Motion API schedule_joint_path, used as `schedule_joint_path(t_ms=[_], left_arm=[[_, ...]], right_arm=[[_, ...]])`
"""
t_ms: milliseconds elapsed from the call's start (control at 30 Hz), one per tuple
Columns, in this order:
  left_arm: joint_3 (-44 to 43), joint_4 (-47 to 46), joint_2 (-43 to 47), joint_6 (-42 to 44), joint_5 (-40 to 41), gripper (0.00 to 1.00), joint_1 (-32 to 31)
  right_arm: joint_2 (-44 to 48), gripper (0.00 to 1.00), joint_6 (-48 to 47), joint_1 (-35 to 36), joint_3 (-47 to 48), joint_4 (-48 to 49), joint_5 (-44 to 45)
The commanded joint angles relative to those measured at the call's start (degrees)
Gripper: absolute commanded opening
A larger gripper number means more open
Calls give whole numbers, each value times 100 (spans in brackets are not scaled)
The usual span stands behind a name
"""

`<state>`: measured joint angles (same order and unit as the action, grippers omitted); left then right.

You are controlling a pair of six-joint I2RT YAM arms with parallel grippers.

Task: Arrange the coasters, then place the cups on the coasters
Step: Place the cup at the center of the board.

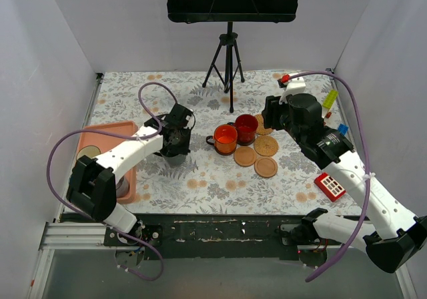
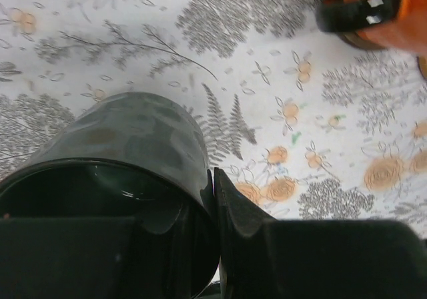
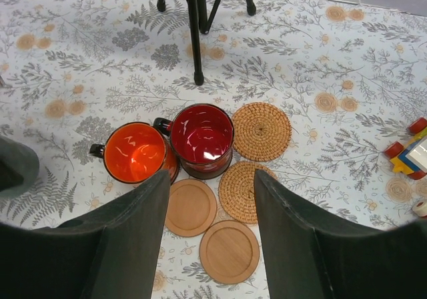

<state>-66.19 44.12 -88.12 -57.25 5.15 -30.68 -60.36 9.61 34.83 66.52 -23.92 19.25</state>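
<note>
The left end effector (image 1: 177, 137) is gripping the dark green cup (image 2: 133, 142) by its rim, one finger inside and one outside, over the floral table (image 1: 200, 179) to the left of the orange cup (image 3: 137, 153). The right end effector (image 3: 211, 185) is hanging with its fingers spread wide and holding nothing, above the cluster of coasters. The orange cup and the red cup (image 3: 202, 139) are standing side by side, touching. Just beside them two rattan coasters (image 3: 261, 131) and two wooden coasters (image 3: 229, 251) are lying flat and bare. The pink tray (image 1: 100, 131) is sitting at the table's left edge.
</note>
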Motion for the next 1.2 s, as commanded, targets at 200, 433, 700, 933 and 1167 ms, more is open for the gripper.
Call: schedule_joint_path(t_ms=[200,433,700,933,1167], left_arm=[[695,-1150,488,162,48,0,-764],[941,-1423,365,223,145,0,-993],[1117,-1476,234,162,179,9,-1054],[1284,-1608,189,215,83,24,-1125],[1241,-1652,496,188,30,66,-1133]], right_arm=[[68,59,226,-2,-148,133,-132],[94,58,261,6,-183,98,-79],[-116,57,331,24,-61,-86,-35],[-380,56,560,129,80,-323,158],[-530,58,656,419,317,-464,624]])
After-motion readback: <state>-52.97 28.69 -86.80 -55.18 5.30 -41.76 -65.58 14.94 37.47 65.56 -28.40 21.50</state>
